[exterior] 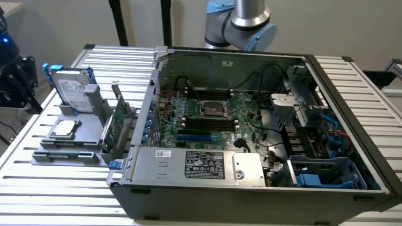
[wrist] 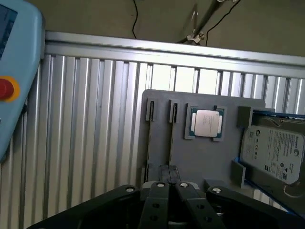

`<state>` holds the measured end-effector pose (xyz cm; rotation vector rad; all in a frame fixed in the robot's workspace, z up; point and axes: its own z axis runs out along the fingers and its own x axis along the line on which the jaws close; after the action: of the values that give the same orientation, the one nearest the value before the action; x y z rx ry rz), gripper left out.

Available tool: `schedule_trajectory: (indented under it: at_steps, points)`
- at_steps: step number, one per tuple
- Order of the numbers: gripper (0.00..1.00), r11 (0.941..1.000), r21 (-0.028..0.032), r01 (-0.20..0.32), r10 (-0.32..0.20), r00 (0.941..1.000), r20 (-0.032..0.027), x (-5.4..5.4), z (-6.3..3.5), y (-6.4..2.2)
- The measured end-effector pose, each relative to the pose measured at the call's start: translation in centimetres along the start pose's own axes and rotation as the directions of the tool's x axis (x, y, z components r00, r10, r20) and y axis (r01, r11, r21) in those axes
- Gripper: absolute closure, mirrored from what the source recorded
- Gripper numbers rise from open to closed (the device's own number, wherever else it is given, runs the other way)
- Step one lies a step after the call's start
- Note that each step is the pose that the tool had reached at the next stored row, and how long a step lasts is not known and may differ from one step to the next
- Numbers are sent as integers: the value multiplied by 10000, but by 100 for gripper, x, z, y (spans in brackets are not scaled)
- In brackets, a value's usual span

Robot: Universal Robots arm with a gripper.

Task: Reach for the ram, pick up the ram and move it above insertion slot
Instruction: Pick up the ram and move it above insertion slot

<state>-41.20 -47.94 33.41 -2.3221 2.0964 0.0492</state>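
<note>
Gripper point(wrist: 169, 180), jaws pressed together, near one gray tray point(wrist: 200, 160) with one processor point(wrist: 207, 123) and one hard drive point(wrist: 272, 151).

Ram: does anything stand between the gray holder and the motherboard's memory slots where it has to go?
Yes. In the exterior view the upright expansion card and the case's side wall rise between the gray holder and the black memory slots. The ram itself is too thin to pick out.

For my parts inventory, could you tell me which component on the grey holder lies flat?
The silver processor chip lies flat in its recess; the hard drive and green card stand on edge.
</note>
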Motion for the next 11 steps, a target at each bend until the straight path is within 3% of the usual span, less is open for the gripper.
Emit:
schedule_trajectory:
  at_steps: [2, 7, 10, 11]
  points:
    - [89, 9997, -6, 264, -264, 9997, -2, 2, 2, -8]
    - [88, 9995, -18, 301, -301, 9995, -1, 2, 2, -17]
    - [70, 9995, -41, 299, -299, 9996, 1, 5, 4, -27]
    - [70, 9995, -49, 297, -297, 9996, 3, 6, 8, -31]
